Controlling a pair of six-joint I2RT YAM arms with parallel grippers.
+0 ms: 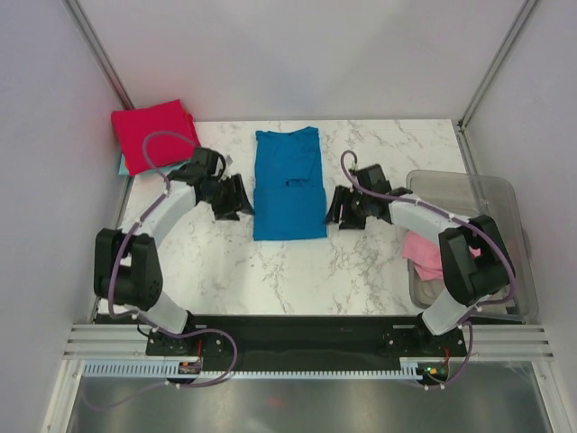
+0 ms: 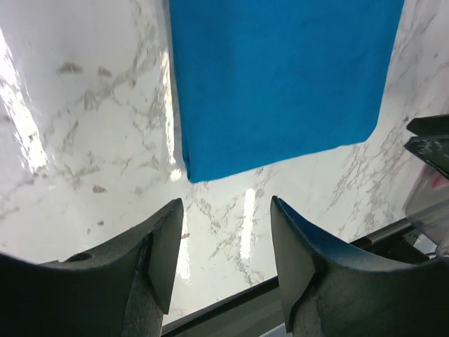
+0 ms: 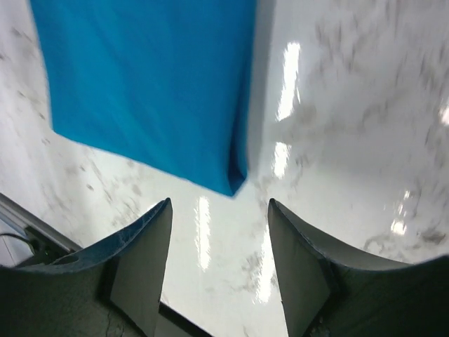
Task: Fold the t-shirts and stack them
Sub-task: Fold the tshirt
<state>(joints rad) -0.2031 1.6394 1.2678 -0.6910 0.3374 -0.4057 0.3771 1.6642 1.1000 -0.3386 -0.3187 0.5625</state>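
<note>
The bright blue t-shirt (image 1: 288, 185) lies flat mid-table, folded into a long strip. My left gripper (image 1: 236, 198) stands open just off its left edge, and my right gripper (image 1: 338, 206) stands open just off its right edge. In the left wrist view the blue t-shirt (image 2: 280, 77) ends ahead of the open left gripper (image 2: 226, 210), which holds nothing. The right wrist view shows a corner of the blue t-shirt (image 3: 154, 84) just beyond the empty right gripper (image 3: 219, 207). A folded red t-shirt (image 1: 153, 133) rests on a pale teal one (image 1: 121, 165) at the back left. A pink t-shirt (image 1: 424, 254) lies in the tub.
A clear plastic tub (image 1: 505, 207) stands at the table's right edge beside the right arm. Grey walls close in the table on the left, back and right. The black base rail (image 1: 297, 334) runs along the near edge.
</note>
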